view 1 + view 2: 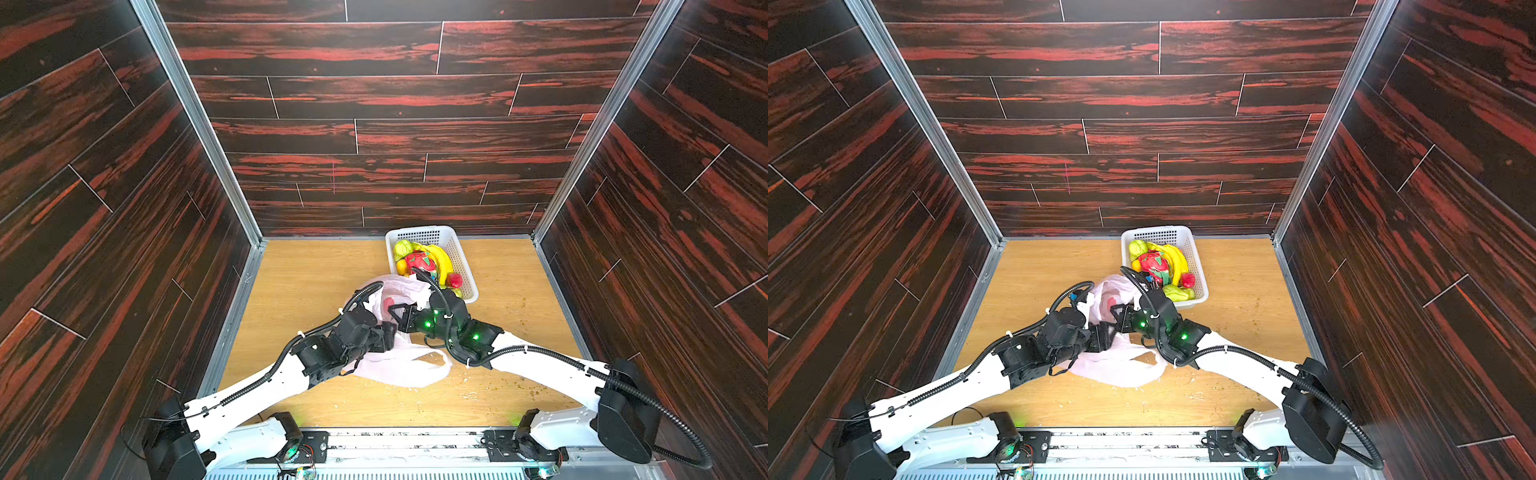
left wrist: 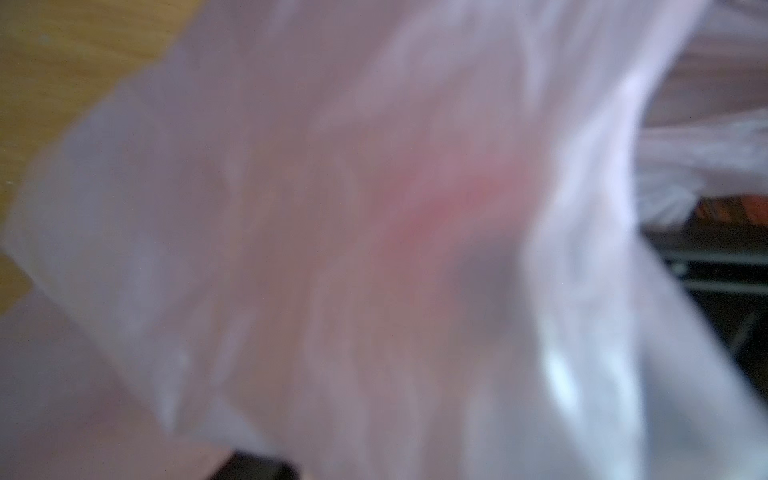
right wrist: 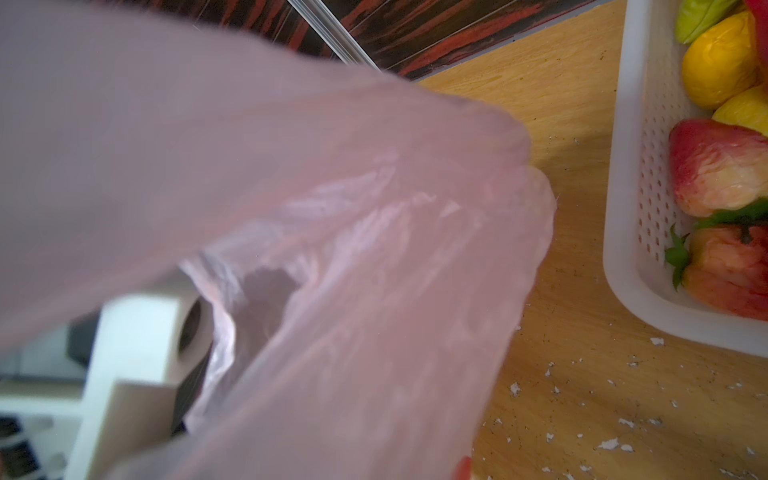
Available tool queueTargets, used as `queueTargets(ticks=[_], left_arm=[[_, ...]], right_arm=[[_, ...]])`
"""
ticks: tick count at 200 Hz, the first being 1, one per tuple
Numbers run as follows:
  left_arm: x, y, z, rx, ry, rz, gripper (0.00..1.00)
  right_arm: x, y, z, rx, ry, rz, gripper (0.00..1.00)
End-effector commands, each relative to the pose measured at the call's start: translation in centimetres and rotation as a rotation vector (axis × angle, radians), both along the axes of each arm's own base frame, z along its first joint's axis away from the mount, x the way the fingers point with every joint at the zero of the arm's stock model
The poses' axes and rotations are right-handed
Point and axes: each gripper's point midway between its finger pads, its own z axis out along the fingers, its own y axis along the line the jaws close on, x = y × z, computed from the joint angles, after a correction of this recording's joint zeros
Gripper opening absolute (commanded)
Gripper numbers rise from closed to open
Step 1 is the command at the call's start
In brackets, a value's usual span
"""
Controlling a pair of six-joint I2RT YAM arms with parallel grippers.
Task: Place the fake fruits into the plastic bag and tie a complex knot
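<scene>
Right gripper (image 1: 394, 312) clenched, seemingly on plastic bag (image 1: 401, 370); left gripper (image 1: 390, 335) state unclear; basket (image 1: 463, 266) rim near; left tabletop (image 1: 299, 282) open.

We're in a lab test booth. Dark wood-print panels (image 1: 374, 95) on metal posts (image 1: 200, 120) wall in a wooden table (image 1: 311, 282).

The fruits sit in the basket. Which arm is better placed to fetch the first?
Right, probably: the basket of fake fruits lies on that arm's side, just beyond the right gripper. The left gripper is farther, with the plastic bag between.
</scene>
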Motion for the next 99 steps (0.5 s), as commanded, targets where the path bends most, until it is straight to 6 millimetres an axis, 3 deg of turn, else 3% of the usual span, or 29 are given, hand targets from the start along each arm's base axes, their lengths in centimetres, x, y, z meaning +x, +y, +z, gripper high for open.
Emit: queueTargets(ticks=[1,17,25,67,87,99], left_arm=[[1.3,2.4,2.1,0.102,-0.071,0.080,0.39],[1.4,4.8,3.5,0.166,-0.074,0.140,0.09],[1.3,5.7,4.3,0.189,-0.077,0.141,0.00],[0.6,10.1,6.4,0.175,0.076,0.104,0.00],[0.6,10.9,6.9,0.195,0.149,0.070,0.00],[0.8,10.8,7.0,0.210,0.181,0.041,0.00]], right_arm=[[-0.4,-0.6,0.0,-0.022,0.008,-0.005,0.00],[-0.2,-2.1,-1.0,-0.093,0.012,-0.036,0.00],[0.0,-3.1,-1.6,-0.121,0.022,-0.050,0.00],[0.5,-6.8,-5.9,-0.182,0.122,-0.033,0.00],[0.1,-7.1,-8.3,-0.234,0.152,0.007,0.00],[0.0,-6.8,-8.7,-0.238,0.145,0.030,0.00]])
